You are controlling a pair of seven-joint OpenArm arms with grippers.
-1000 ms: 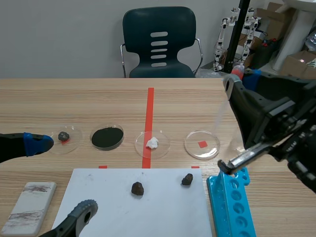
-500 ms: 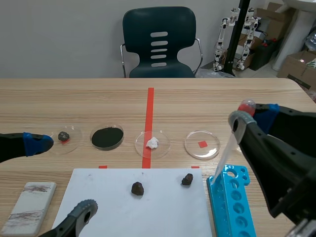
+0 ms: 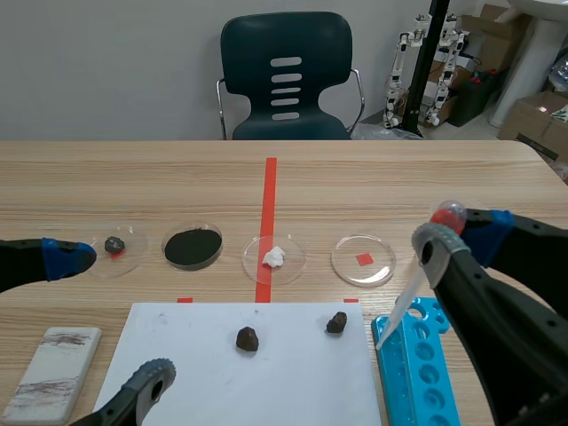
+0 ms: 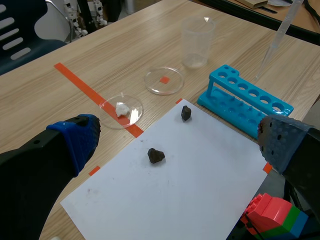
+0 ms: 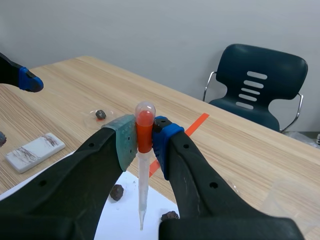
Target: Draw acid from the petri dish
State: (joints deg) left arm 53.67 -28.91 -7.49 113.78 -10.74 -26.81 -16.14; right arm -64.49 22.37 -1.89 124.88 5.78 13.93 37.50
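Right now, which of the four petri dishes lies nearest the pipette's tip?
The rightmost petri dish, clear over a red square mark; the others hold a stone, black powder and a white lump.

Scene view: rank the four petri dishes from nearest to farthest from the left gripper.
1. Dark-stone dish, just beside the left gripper.
2. Black-powder dish, next rightward.
3. White-lump dish, on the tape line.
4. Clear dish, over the red square, farthest right.

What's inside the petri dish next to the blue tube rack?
Petri dish shows only a red tape square, seemingly beneath its clear base. Any clear liquid cannot be told.
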